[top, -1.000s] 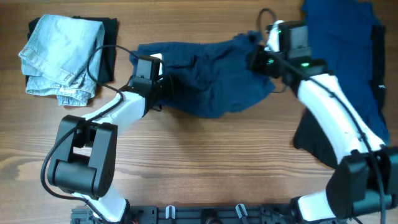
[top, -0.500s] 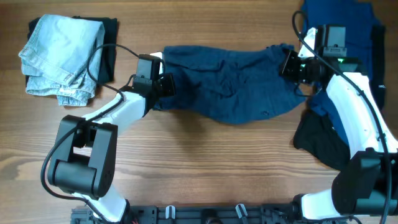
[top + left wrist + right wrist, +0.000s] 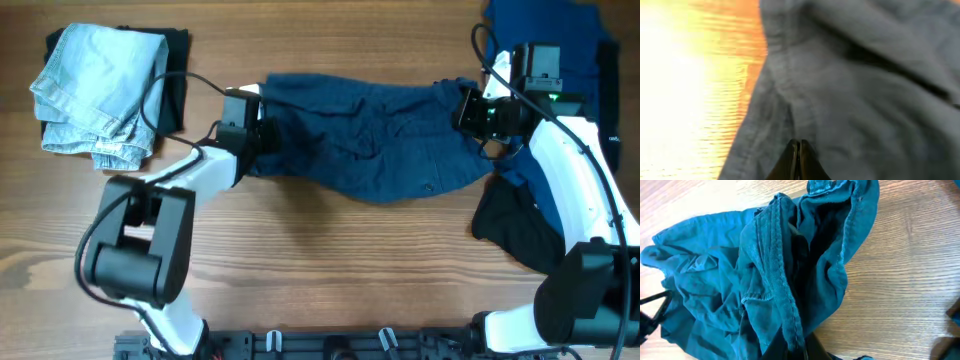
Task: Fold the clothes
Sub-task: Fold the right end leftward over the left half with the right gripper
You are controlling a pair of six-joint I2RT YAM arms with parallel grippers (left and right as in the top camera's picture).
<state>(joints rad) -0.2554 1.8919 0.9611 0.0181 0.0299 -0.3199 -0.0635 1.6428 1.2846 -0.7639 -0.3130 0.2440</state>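
The wooden table [image 3: 320, 285] has bare room along its whole near side, below the cloth and between the two arm bases, and a bare strip along the far edge above the cloth

The navy garment [image 3: 370, 150] lies across the middle with its long axis running left to right, pulled out between the two arms. Its far edge runs fairly straight, and its near edge sags toward the front in a rounded belly. In the right wrist view its seamed band [image 3: 772, 280] runs down to the fingers, and the fabric is bunched in folds

At the far right corner lies a medium-blue piece [image 3: 545, 25], reaching the table's edge, with a black piece [image 3: 515, 235] nearer the front just beside the right arm. At the far left a pale denim piece [image 3: 95, 90] sits folded on another black garment [image 3: 178, 95], well apart from the navy one

The left gripper [image 3: 264, 138] rests shut and empty on the navy garment's left end, fingertips [image 3: 798, 157] pressed together on a seam. The right gripper [image 3: 463, 108] is clamped on its right end, by the blue piece
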